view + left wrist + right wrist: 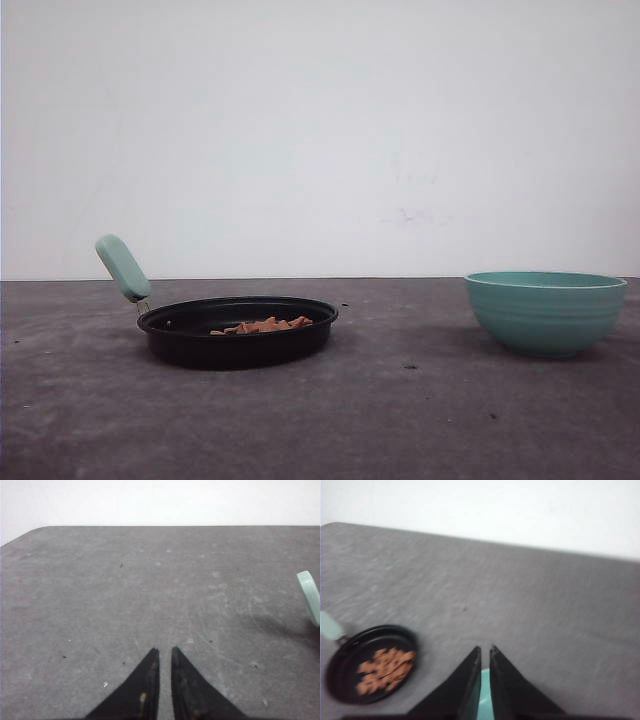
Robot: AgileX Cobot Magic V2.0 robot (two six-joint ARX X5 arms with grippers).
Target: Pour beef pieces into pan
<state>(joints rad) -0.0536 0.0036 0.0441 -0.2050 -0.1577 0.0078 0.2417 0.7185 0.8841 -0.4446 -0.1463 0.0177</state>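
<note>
Resting pan (238, 343) (handle up-left) | beef pieces (262, 325) inside | hands seemingly pressed together

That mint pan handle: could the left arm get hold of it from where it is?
Probably yes. The handle sticks up freely off to the side of the left pincer, with bare table between, though the pincer would need to open first.
</note>
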